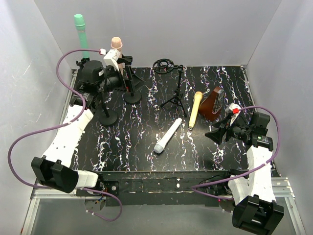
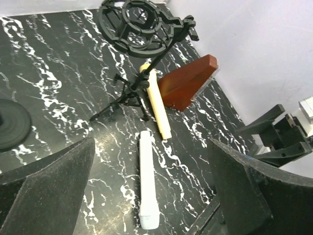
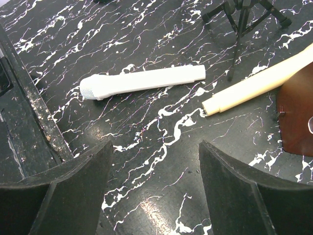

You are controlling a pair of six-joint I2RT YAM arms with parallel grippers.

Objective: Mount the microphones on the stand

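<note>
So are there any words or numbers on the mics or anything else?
No text can be read in any view.
Plain, no writing: white mic, yellow mic, pink mic, green mic.
No label showing: brown wedge.
Too small to tell: white-and-red bit near the wedge.

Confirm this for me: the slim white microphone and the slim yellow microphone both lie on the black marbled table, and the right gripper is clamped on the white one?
Not quite. The right wrist view shows the right gripper open and empty, the slim white microphone lying free beyond its fingers. The slim yellow microphone does lie on the black marbled table.
</note>
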